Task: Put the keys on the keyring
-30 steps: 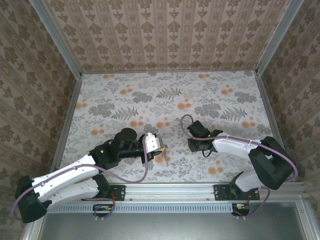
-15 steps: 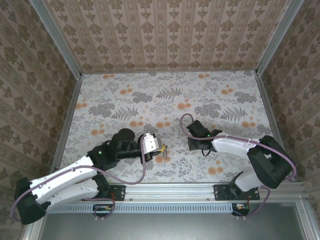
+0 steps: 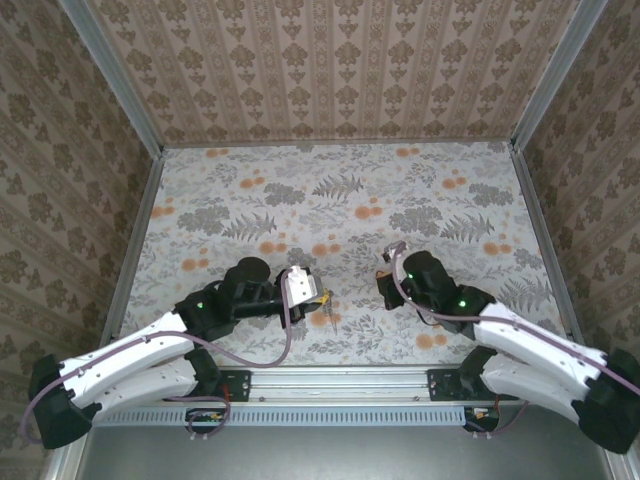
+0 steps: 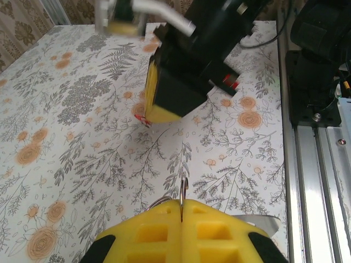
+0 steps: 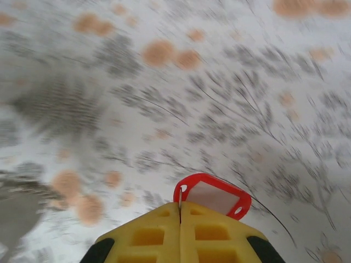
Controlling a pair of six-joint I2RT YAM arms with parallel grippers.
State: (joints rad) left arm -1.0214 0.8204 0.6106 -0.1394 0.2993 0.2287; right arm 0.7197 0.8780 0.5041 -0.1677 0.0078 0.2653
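My left gripper [image 4: 181, 201] is shut on the keyring [image 4: 184, 189], a thin grey metal loop seen edge-on that sticks out from between the yellow pads. From above, the keyring [image 3: 330, 314] hangs below the left gripper [image 3: 324, 297], near the table's front middle. My right gripper [image 5: 180, 204] is shut on the keys [image 5: 214, 196], a red oblong tag with a pale middle, held by its end with a hole. In the left wrist view the right gripper [image 4: 164, 107] hovers a short way ahead, a red bit of the keys [image 4: 144, 119] at its tip. In the top view the right gripper [image 3: 385, 291] faces the left one across a small gap.
The floral table [image 3: 330, 200] stretches behind both grippers, walled on three sides. An aluminium rail [image 3: 340, 378] with the arm bases runs along the near edge. A silvery flat piece [image 4: 262, 221] shows beside the left pads. The right wrist view is motion-blurred.
The right arm has swung round: its elbow dropped from the right side toward the near edge, while its gripper stayed near the same spot. The left gripper with the keyring has barely moved.
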